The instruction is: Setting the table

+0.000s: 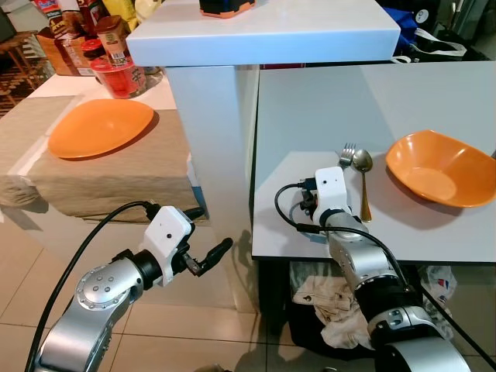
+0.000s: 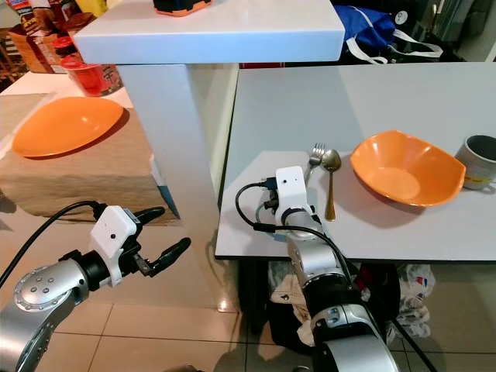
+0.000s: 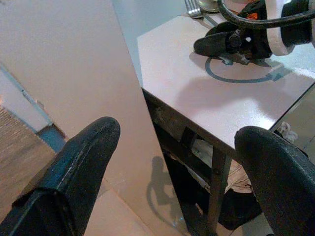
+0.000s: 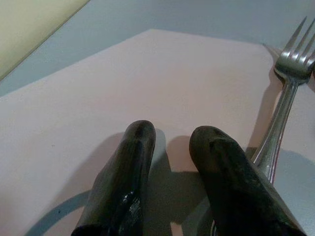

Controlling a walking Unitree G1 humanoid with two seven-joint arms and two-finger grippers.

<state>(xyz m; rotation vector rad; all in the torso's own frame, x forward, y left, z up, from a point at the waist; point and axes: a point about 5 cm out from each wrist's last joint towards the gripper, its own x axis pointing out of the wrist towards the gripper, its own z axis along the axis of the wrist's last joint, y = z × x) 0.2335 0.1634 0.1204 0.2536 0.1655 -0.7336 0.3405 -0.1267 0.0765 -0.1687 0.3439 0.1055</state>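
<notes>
I see the big white table filling the right half of the head view. In the upper left of the frame an orange plate lies on a tan cloth. At the right edge of the frame an orange bowl sits on the table, and a grey mug stands just right of it. A fork and a spoon lie side by side, left of the bowl. My right claw rests low on the table beside the fork, its fingers almost together and holding nothing. My left claw hangs at lower left above the floor, fingers spread wide and holding nothing.
</notes>
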